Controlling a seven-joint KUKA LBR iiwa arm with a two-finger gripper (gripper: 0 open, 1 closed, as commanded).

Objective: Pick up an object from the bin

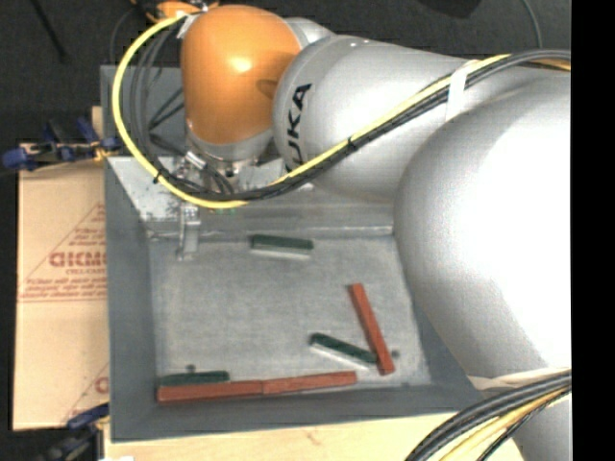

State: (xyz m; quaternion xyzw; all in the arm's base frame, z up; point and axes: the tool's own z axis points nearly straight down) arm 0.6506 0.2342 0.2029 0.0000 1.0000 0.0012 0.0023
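My gripper (188,234) hangs low in the bin's back left corner, under the arm's orange cover, and nothing shows in it. The nearest loose thing is a short dark green stick (282,244), lying flat to the gripper's right near the back wall and apart from it.
A red-brown stick (371,327) lies slanted at the right, its lower end crossing another dark green stick (343,348). Along the front wall lie long red-brown sticks (258,387) end to end, with a small green stick (195,377) just behind them at the left. The arm covers the bin's right side.
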